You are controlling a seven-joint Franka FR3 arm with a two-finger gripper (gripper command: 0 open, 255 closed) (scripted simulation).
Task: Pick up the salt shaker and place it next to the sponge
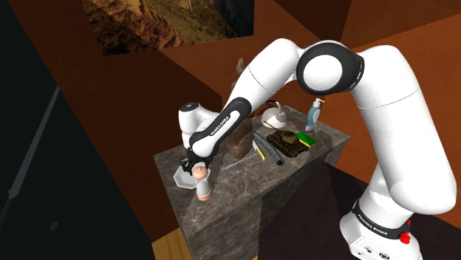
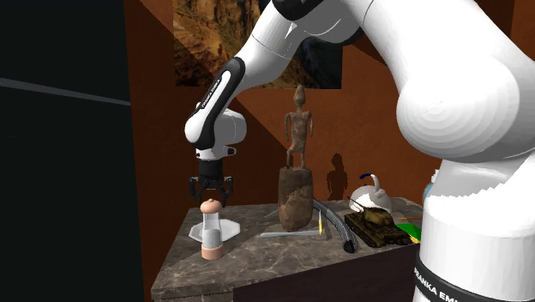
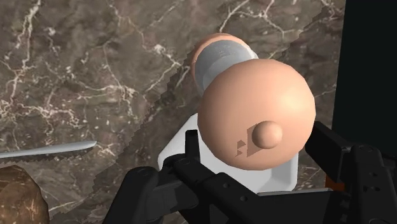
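The shaker (image 3: 254, 121) stands upright on the desk (image 3: 76, 63) right under my jaws. Its round pink cap is uppermost, then a clear body, then a pink foot. My jaws are apart, one on each side of the cap's top, and I cannot tell whether they touch it. A flat white piece (image 2: 228, 230) lies on the desk just beside the shaker's foot. A little farther from my jaws lies a thin grey knife (image 3: 48, 151), and near it a brown carved figure (image 2: 297, 163) stands on a block. The green sponge (image 1: 309, 140) with a yellow edge lies well away from my jaws, at the desk's other end, with a toy tank (image 1: 284, 142) close against it. A spray bottle (image 1: 315, 114) stands just past the sponge
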